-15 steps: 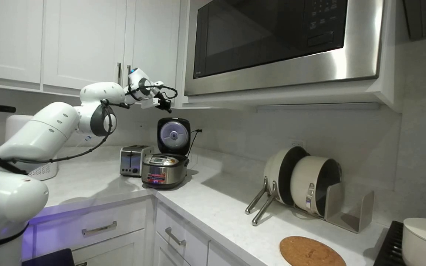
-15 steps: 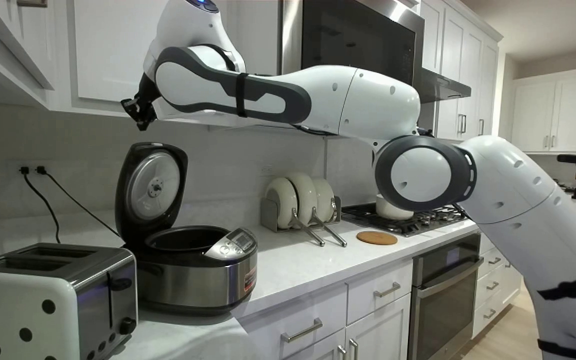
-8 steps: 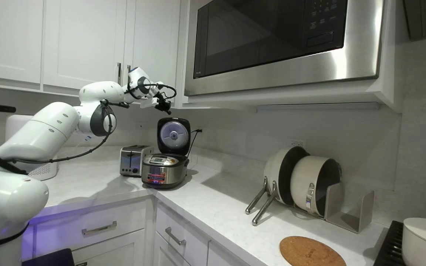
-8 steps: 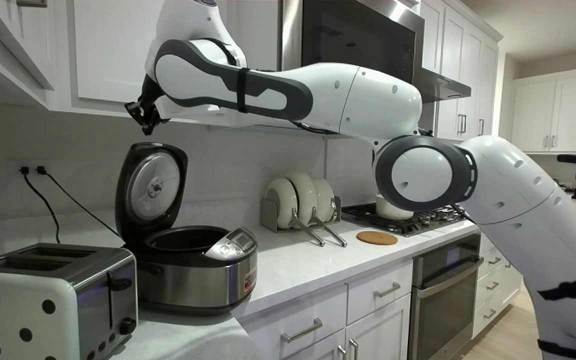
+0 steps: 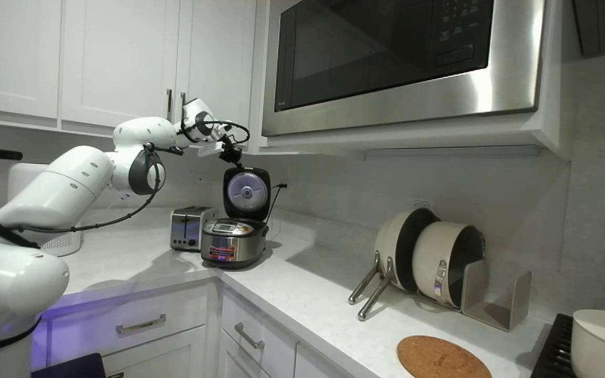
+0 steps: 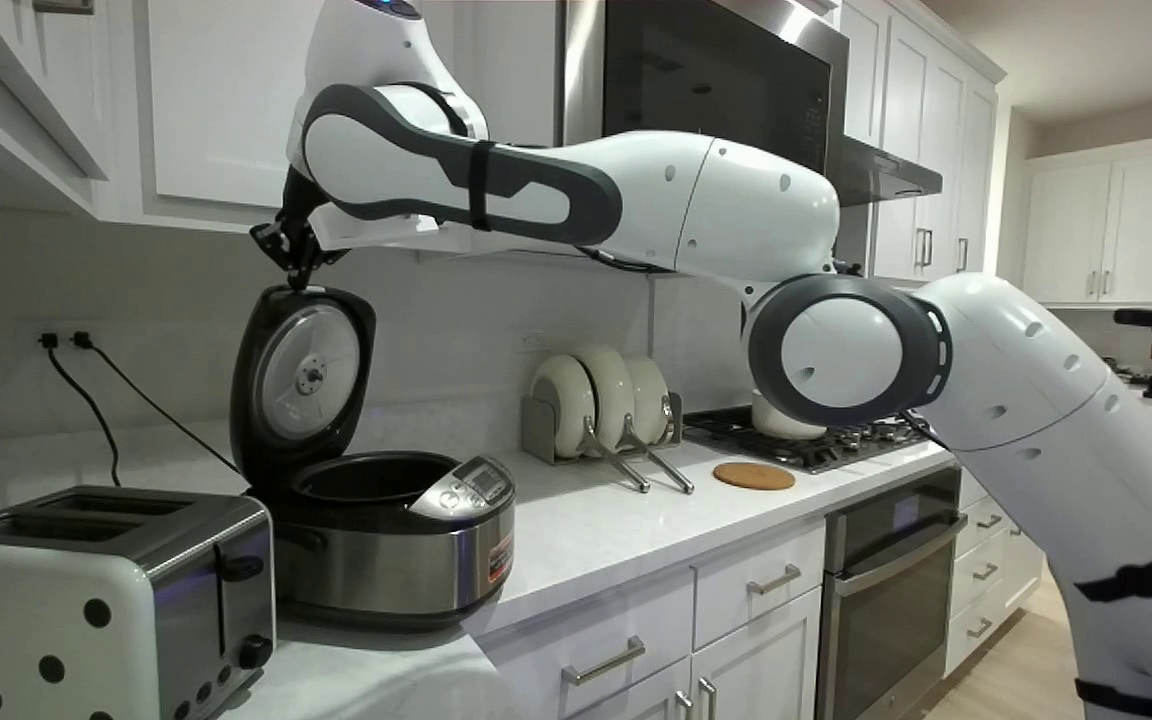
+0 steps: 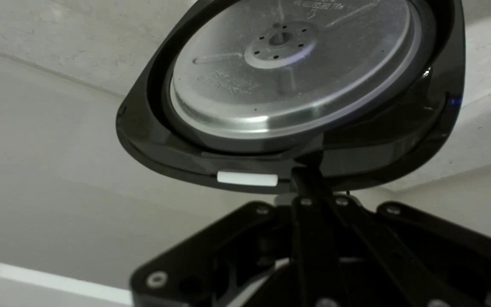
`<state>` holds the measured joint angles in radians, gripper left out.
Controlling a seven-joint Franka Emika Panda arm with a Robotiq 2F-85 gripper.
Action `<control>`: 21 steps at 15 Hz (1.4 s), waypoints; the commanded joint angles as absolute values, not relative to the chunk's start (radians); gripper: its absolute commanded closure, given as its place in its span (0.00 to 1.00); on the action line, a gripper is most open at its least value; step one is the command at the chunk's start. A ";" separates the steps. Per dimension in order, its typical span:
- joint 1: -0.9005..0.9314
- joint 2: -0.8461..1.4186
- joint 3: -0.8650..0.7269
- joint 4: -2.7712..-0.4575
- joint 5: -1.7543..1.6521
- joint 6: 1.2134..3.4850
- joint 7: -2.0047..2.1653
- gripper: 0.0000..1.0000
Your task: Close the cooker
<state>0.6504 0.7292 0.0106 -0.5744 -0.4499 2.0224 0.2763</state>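
Pointing downward, my end effector is clenched, its fingertips together at the top of the lid, which they appear to touch in both exterior views. The rice cooker stands on the bench with that dark lid standing open at its back, the silvery inner plate showing in my wrist view. Just beside the rice cooker is a polka-dotted toaster, and well apart from both, cream pans stand on edge in a rack.
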 commanded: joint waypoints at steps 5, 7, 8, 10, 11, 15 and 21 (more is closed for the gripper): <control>0.650 0.741 0.016 -0.526 -0.438 1.973 0.252 1.00; 0.650 0.737 0.017 -0.514 -0.438 1.980 0.253 1.00; 0.651 0.734 0.017 -0.508 -0.438 1.983 0.253 1.00; 0.650 0.732 0.014 -0.491 -0.443 2.003 0.257 1.00; 0.646 0.730 0.016 -0.486 -0.441 2.014 0.255 1.00; 0.656 0.829 -0.027 -0.325 -0.379 2.038 0.202 1.00; 0.661 0.874 -0.040 -0.348 -0.329 2.141 0.191 1.00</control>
